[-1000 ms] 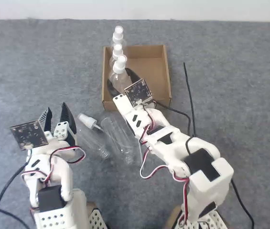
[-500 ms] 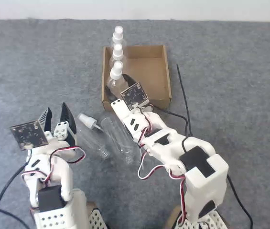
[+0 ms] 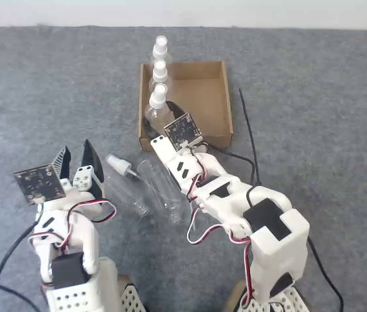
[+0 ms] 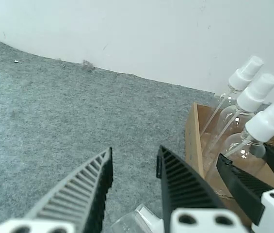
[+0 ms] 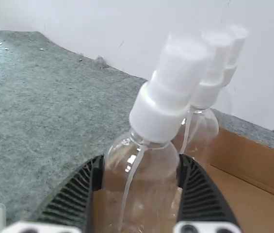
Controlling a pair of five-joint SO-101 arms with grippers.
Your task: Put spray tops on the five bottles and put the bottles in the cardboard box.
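Right pincer (image 5: 139,178): closed on the body of a capped bottle (image 3: 157,107), one ribbed jaw on each side below the shoulder, which kept the bottle upright and the spray top clear of the jaws. The bottle stood at the near left corner of the cardboard box (image 3: 202,104), in line with a second capped bottle (image 3: 160,70) and a third (image 3: 161,47) along the same wall. The row looked deliberate, leaving the rest of the box floor free for the two bottles outstanding. Whether the held bottle's base rested on the box floor could not be confirmed — the arm hid it.

Right arm: stretched forward over the table (image 3: 313,97), its wrist over the near wall of the box.

Left pincer (image 4: 135,160): open and gripping nothing, held above the table and well apart from the box, its arm folded close to its base.

Outstanding items: two bottles lay side by side on the table between the arms — neither with its spray top on, a loose spray top beside them.
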